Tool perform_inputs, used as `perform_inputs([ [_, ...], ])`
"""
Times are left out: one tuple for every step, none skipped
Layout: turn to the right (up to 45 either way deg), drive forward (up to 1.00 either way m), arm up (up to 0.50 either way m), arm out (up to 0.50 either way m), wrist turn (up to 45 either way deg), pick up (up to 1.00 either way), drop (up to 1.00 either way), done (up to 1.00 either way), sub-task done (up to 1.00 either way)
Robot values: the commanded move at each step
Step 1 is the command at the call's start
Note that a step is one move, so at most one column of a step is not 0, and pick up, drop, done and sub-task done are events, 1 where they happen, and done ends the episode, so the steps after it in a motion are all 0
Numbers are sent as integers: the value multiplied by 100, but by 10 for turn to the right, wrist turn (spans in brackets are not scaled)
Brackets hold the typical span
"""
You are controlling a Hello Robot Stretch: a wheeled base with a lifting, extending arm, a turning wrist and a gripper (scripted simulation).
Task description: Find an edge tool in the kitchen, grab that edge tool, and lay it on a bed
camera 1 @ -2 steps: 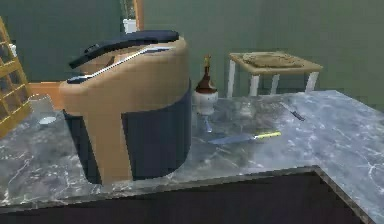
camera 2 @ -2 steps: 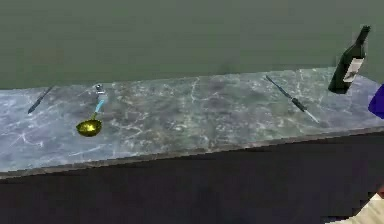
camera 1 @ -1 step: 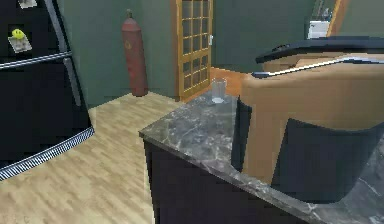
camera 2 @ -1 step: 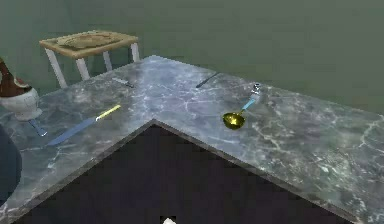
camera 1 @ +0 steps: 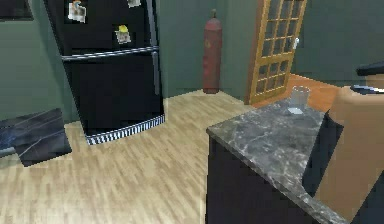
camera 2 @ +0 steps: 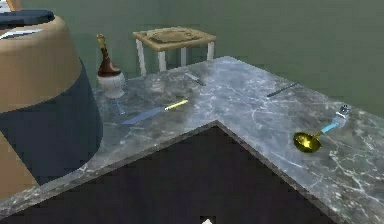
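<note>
1. Look for the knife in the arm side view. It lies flat on the marble counter, left of the middle, with its yellow handle toward the back wall and its pale blade toward the near edge.
2. You cannot tell the state of the gripper's fingers from these pictures.
3. Just beyond the knife, near the counter's back corner, a dark bottle stands in a white pot.
4. A thin dark utensil lies farther right. Nearer the right end you'll see a ladle with a gold bowl and a blue handle.
5. A big round tan and dark-blue container stands at the counter's left end.
6. A small wooden table stands behind the counter, by the green wall.
7. In the forward view, a black fridge stands ahead. A red cylinder and a wooden glazed door are to its right.
</note>
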Motion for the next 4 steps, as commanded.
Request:
perform_inputs([
  [0,0,50,0,0,0,0,0,0],
  [0,0,38,0,0,0,0,0,0],
  [0,0,0,50,0,0,0,0,0],
  [0,0,0,0,450,0,0,0,0],
])
